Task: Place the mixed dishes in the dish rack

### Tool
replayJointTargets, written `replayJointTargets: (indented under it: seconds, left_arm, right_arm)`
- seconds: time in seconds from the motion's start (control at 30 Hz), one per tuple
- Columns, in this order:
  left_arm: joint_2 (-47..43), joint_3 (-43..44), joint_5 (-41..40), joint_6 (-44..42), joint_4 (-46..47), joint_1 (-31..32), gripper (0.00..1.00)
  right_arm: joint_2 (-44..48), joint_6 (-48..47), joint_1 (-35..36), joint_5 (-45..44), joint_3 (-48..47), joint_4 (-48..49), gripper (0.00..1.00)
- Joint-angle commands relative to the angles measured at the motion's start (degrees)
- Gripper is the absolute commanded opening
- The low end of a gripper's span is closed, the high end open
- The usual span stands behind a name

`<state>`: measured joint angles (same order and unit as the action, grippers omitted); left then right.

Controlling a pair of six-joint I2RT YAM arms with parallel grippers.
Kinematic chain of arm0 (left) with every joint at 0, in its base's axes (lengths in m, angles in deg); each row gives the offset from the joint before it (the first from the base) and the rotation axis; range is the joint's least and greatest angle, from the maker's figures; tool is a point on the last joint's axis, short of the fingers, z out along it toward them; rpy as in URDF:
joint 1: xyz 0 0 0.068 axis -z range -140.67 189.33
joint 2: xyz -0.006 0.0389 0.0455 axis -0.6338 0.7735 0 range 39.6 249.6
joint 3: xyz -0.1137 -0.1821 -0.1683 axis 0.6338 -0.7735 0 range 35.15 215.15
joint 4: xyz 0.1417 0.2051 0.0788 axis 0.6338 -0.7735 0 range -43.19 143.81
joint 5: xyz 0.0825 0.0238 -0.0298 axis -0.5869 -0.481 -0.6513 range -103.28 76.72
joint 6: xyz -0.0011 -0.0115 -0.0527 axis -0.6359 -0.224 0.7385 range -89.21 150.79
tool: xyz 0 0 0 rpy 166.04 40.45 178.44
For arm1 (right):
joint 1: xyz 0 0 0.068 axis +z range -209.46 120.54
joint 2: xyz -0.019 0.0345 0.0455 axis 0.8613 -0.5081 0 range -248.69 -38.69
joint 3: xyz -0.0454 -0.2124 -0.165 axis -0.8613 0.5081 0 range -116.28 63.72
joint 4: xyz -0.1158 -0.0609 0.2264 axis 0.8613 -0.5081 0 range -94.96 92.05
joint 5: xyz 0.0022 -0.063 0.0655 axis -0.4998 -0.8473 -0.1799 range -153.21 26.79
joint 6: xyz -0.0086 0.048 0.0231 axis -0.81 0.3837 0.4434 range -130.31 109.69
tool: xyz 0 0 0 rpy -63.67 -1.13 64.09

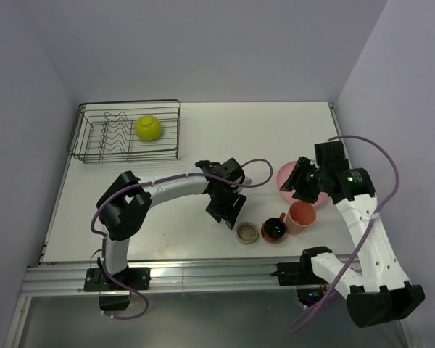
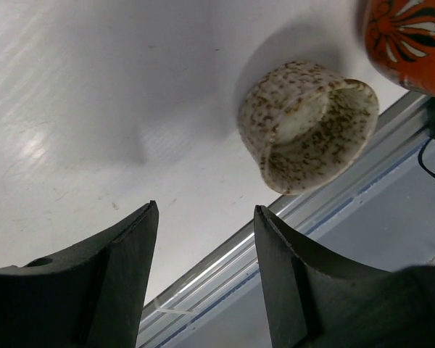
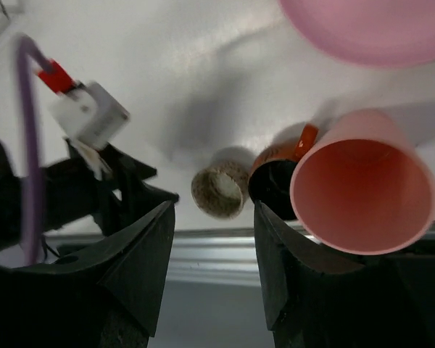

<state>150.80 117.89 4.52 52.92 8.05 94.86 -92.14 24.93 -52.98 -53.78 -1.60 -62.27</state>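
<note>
Even, diffuse overhead light; soft shadows, faint glare on tabletop; mug blurred at corner of left wrist view, cable in right.

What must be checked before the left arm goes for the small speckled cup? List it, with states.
1. Left gripper open and empty: ok.
2. Beige-grey cup centred between its fingers: not ok, it sits off to the right in the wrist view.
3. Finger room between cup and orange-red mug: cannot tell.
4. Space in the dish rack: ok, only the lime-green bowl inside.
5. Right gripper clear: ok, over by the pink plate.
</note>
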Motion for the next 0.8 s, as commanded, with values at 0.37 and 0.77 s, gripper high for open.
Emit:
replayJointTargets:
  seconds: [0.37, 0.77]
  left_arm:
    - [-12.3, 4.0, -1.0, 2.7, -4.2, -19.5, 0.65]
    - [-17.5, 2.1, 4.3, 4.8, -2.9, -26.6, 0.65]
  right_arm:
    - [-17.6, -5.4, 24.3, 2.2, 4.1, 9.7, 0.47]
    - [-26.0, -9.4, 29.1, -1.6, 10.1, 14.8, 0.41]
